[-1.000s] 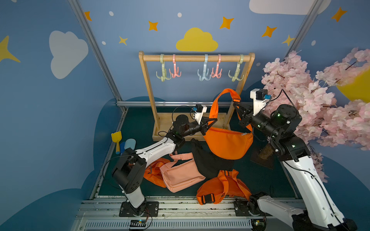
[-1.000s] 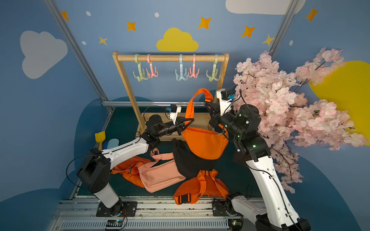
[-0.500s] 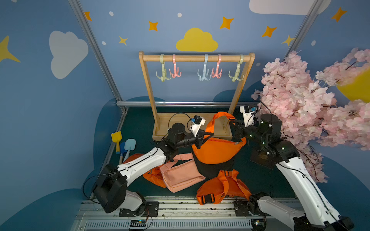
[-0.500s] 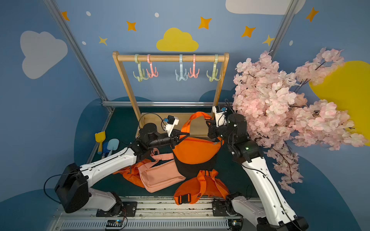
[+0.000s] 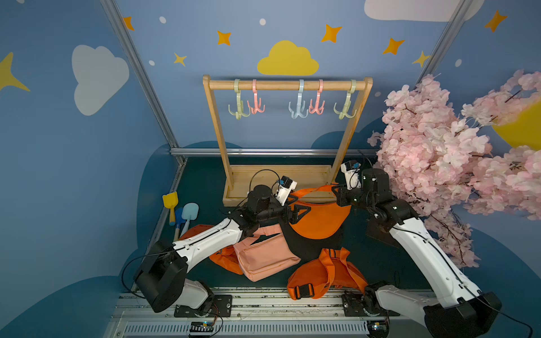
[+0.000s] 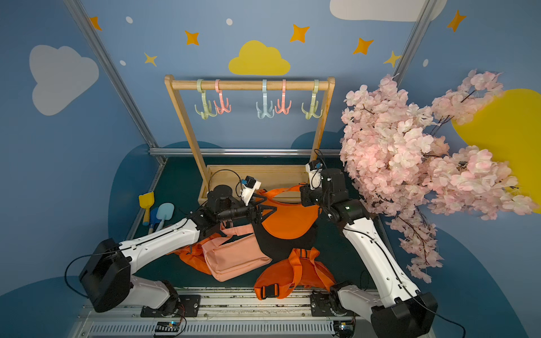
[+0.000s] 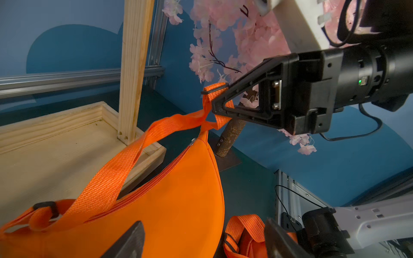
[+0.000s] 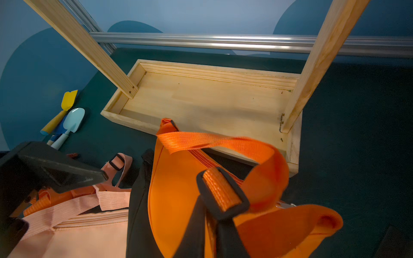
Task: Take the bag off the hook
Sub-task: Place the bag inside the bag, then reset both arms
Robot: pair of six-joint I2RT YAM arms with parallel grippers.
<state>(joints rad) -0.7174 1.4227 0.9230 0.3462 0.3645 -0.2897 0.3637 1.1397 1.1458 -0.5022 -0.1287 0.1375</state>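
The orange bag lies off the hooks, resting on a black bag in front of the wooden rack. All the coloured hooks on the rod hang bare. My left gripper stands wide open just over the bag's left end, holding nothing. Over the bag's right end, my right gripper pinches the bag's orange strap beside its black buckle. The rest of the strap loops slack over the rack's base.
The rack stands on a shallow wooden tray base right behind the bag. A pink bag, the black bag and another orange bag lie in front. Toy shovels lie left; a blossom tree crowds the right arm.
Both arms came down from mid-air and set the orange bag onto the pile. My left gripper opened and let go of the bag's left end. The strap loop has slumped.
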